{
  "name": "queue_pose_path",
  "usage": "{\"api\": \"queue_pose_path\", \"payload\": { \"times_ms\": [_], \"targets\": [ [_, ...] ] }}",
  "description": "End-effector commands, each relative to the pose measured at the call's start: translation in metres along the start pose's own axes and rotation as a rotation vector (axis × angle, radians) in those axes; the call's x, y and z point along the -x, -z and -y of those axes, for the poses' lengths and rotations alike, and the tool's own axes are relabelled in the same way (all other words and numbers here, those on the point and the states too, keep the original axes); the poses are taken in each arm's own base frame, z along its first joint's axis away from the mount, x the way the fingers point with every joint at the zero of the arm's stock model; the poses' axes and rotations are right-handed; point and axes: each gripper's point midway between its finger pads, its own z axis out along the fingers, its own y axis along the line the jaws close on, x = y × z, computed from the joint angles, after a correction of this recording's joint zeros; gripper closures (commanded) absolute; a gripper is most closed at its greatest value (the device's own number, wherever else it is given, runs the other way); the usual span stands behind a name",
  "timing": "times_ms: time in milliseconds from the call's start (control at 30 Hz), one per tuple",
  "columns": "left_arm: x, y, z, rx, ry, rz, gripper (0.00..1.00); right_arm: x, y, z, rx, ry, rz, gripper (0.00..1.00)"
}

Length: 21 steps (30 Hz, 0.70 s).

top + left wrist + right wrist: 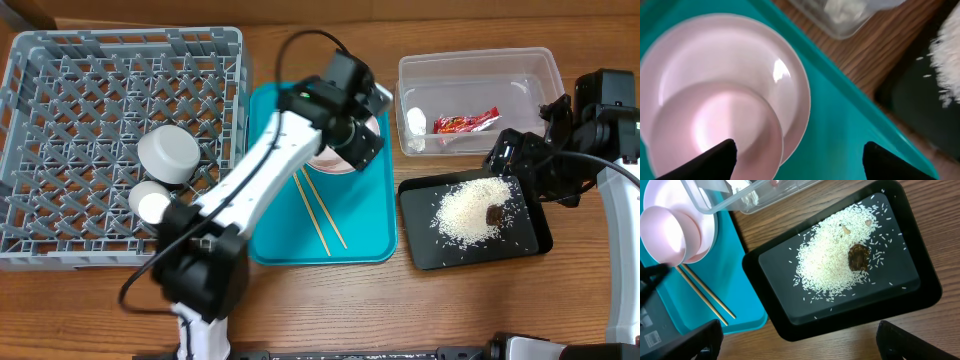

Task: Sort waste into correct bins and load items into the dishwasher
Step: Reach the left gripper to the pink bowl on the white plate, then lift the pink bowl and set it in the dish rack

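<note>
A large white plate point(765, 60) lies at the far end of the teal tray, with the small pink dish point(715, 130) on it. My left gripper point(800, 161) hovers open over both, one finger above the dish, the other above the tray. It also shows in the overhead view point(350, 140). Two chopsticks point(320, 212) lie on the tray. The grey-white bowl point(168, 155) and white cup point(150, 203) sit in the grey rack point(70, 90). The black tray point(910, 300) holds rice point(827, 260) and a brown lump point(859, 257). My right gripper point(805, 342) is open above its far right corner. The clear tub point(530, 70) holds the red wrapper point(465, 122) and white scrap point(415, 122).
The teal tray point(375, 230) lies between the rack and the two bins on a wooden table. My left arm stretches over the tray's left side and the rack's right edge. The right arm sits at the right table edge beside the tub.
</note>
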Motion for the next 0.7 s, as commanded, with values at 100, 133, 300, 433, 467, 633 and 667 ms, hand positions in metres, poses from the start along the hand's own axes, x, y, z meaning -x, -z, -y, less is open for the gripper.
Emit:
{"api": "queue_pose_path", "payload": {
  "times_ms": [100, 133, 300, 433, 467, 633, 667],
  "targets": [
    [-0.026, -0.047, -0.024, 0.119, 0.044, -0.135, 0.43, 0.002, 0.005, -0.001, 0.005, 0.004, 0.021, 0.00],
    [-0.030, -0.051, -0.028, 0.134, 0.060, -0.150, 0.49, 0.002, 0.005, -0.001, 0.005, 0.004, 0.021, 0.00],
    [-0.032, -0.053, -0.032, 0.148, 0.074, -0.156, 0.74, 0.001, 0.005, -0.001, 0.004, 0.004, 0.018, 0.00],
    [-0.033, -0.052, -0.031, 0.148, 0.075, -0.161, 0.96, 0.001, 0.005, -0.001, 0.004, 0.003, 0.017, 0.00],
    [-0.033, -0.050, -0.031, 0.148, 0.081, -0.160, 0.96, 0.001, 0.005, -0.001, 0.004, 0.004, 0.017, 0.00],
    [-0.021, -0.033, -0.031, 0.155, 0.091, -0.121, 0.96, 0.000, 0.005, -0.001, 0.003, 0.003, 0.015, 0.00],
    [-0.016, -0.027, -0.032, 0.157, 0.090, -0.108, 0.96, 0.000, 0.005, -0.001, 0.003, 0.003, 0.013, 0.00]
  ]
}}
